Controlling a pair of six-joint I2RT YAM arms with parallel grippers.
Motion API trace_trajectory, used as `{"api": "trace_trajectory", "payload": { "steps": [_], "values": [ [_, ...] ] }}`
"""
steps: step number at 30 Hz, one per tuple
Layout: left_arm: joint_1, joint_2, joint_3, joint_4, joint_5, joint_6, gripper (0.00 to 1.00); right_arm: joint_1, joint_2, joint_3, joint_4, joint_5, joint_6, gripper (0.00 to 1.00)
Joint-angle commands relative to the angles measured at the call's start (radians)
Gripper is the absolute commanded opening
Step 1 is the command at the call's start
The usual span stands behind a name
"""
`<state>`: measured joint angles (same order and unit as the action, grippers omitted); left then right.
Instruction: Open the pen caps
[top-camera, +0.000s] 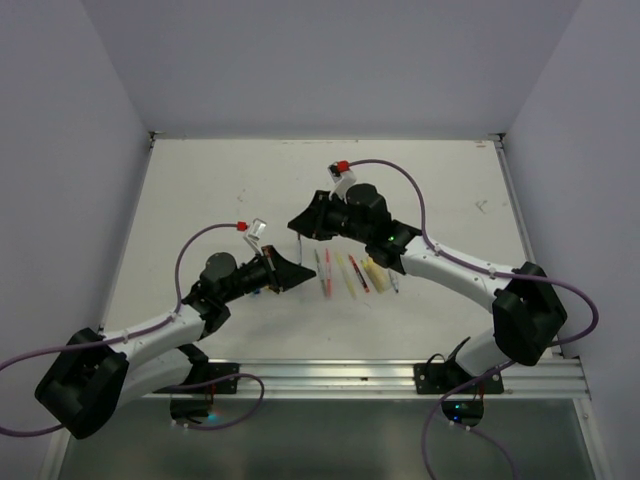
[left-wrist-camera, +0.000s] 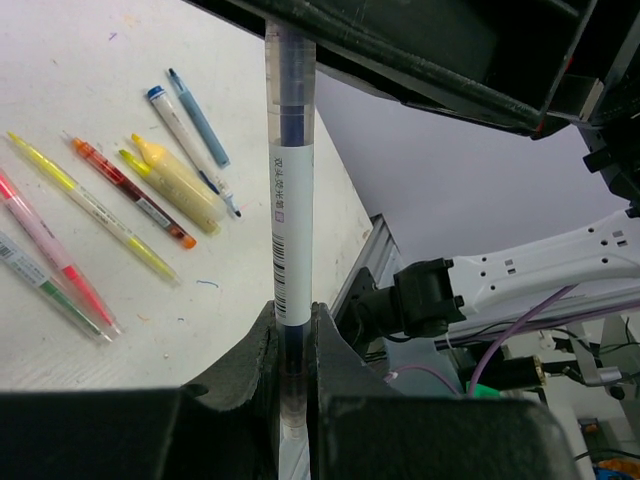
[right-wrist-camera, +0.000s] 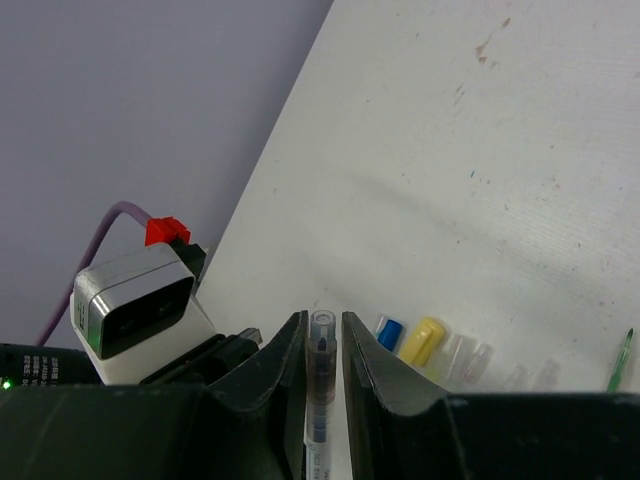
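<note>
At the centre of the top view, the two arms meet nose to nose over the bench (top-camera: 200, 190), with one pen (top-camera: 299, 247) strung between them. Left gripper (left-wrist-camera: 293, 325), bottom of its wrist view: jaws clenched on the lower end of that pen. It has a clear barrel with a white barcode label and runs straight up the frame into the black body at the top edge. Right gripper (right-wrist-camera: 322, 335), bottom centre of its own view: jaws part open on either side of the pen's clear tip, not yet grasping it. Whether that tip is a cap, can't tell. Now the loose ones. Low and right of centre in the right wrist view, a blue cap (right-wrist-camera: 389, 332) and a yellow cap (right-wrist-camera: 421, 340) lie just beside each other on the bench, with a few clear caps (right-wrist-camera: 456, 355) to their right. On the left of the left wrist view there's a fan of pens flat on the bench: pink pen (left-wrist-camera: 50, 243), yellow pen (left-wrist-camera: 90, 205), red pen (left-wrist-camera: 130, 190), a fat yellow highlighter (left-wrist-camera: 180, 185), and blue pens (left-wrist-camera: 197, 118) uppermost.
</note>
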<state>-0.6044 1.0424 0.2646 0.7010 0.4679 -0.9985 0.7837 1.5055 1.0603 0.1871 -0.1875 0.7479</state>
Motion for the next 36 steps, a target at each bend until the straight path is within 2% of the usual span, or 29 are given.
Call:
{"api": "trace_trajectory", "payload": {
  "steps": [1,11,12,13,14,19,25,26,30,33,36],
  "values": [
    [-0.003,-0.025,0.036,-0.015,0.015,0.041,0.0,-0.018,-0.011,0.029,0.031,0.002,-0.013,0.24],
    [-0.003,-0.025,0.041,-0.031,0.018,0.05,0.0,-0.031,-0.01,0.027,0.028,-0.01,-0.016,0.23],
    [-0.003,-0.025,0.041,-0.035,0.018,0.051,0.0,-0.032,-0.008,0.027,0.029,-0.013,-0.016,0.21],
    [-0.005,-0.025,0.042,-0.037,0.018,0.052,0.0,-0.032,-0.004,0.027,0.032,-0.026,-0.016,0.07],
    [-0.003,-0.025,0.042,-0.037,0.02,0.054,0.0,-0.032,-0.001,0.029,0.035,-0.03,-0.016,0.0],
    [-0.005,-0.028,0.051,-0.028,0.037,0.055,0.0,-0.035,0.013,0.012,0.069,-0.059,-0.016,0.0],
    [-0.001,-0.048,0.053,0.054,0.132,0.06,0.0,-0.125,-0.034,-0.094,0.323,-0.161,0.051,0.0],
    [-0.001,-0.059,0.045,0.058,0.138,0.057,0.0,-0.145,-0.037,-0.106,0.428,-0.187,0.067,0.0],
    [-0.001,-0.071,0.004,0.219,0.184,-0.002,0.0,-0.242,-0.015,-0.132,0.645,-0.285,0.139,0.0],
    [-0.001,-0.082,0.002,0.219,0.202,-0.006,0.0,-0.303,0.01,-0.125,0.751,-0.323,0.203,0.0],
    [-0.001,-0.104,0.005,0.178,0.198,0.007,0.0,-0.345,0.041,-0.103,0.787,-0.342,0.244,0.0]
  ]
}}
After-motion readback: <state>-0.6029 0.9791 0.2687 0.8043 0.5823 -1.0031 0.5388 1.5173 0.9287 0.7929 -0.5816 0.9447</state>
